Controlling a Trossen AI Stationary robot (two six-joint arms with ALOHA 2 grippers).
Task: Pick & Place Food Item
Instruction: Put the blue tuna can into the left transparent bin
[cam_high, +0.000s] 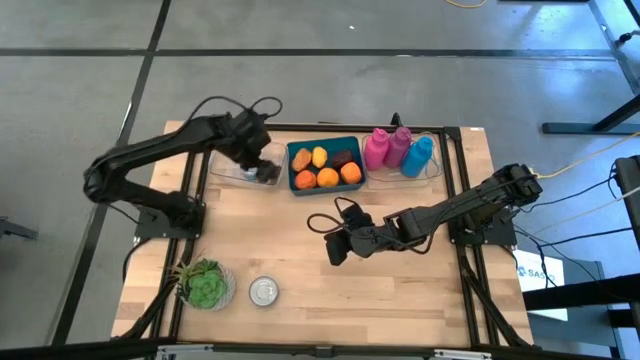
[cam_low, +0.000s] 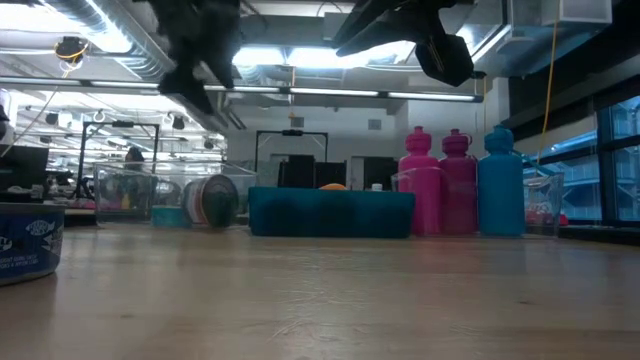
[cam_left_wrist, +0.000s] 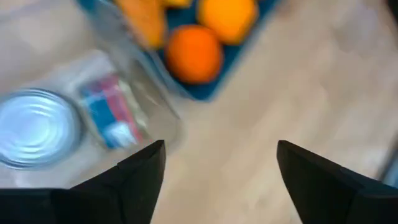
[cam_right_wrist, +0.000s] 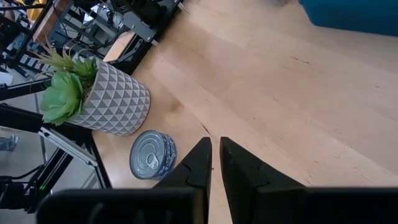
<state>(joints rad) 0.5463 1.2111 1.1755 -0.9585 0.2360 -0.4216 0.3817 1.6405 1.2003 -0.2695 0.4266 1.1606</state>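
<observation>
High view: the left gripper (cam_high: 262, 160) hung over a clear bin (cam_high: 232, 172), hiding most of its contents; the blue tray (cam_high: 294, 170) of fruit (cam_high: 327, 177) sat just beside. The right gripper (cam_high: 337, 247) hovered mid-table.

Low view: the tray (cam_low: 330, 213) hid nearly all the fruit; both arms were cut off above.

Left wrist view: fingers (cam_left_wrist: 140, 171) stood spread, empty, above the bin's edge; a tin (cam_left_wrist: 34, 127) lay inside, blurred.

Right wrist view: fingers (cam_right_wrist: 198, 163) were pressed nearly together, empty; a can (cam_right_wrist: 153, 155) stood near a potted plant (cam_right_wrist: 96, 91).
</observation>
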